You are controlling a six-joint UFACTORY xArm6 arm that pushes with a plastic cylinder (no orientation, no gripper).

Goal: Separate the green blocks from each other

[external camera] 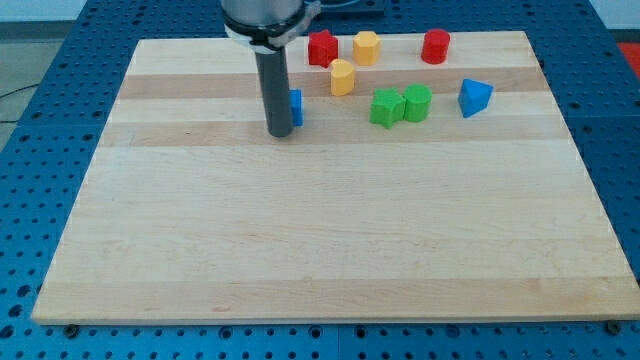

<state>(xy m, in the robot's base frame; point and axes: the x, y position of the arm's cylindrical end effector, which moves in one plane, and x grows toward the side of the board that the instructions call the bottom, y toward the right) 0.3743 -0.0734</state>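
Two green blocks sit side by side and touching in the upper middle of the board: a star-like green block [386,108] on the left and a rounder green block [417,102] on the right. My tip [281,133] is the lower end of the dark rod and rests on the board to the left of the green pair, well apart from them. A blue block [296,106] is partly hidden right behind the rod.
A yellow block [342,76] lies just up-left of the green pair. A red star block [322,47], a second yellow block [366,46] and a red cylinder [435,46] line the top edge. A blue triangular block [474,97] lies right of the greens. The wooden board [320,240] sits on a blue pegboard.
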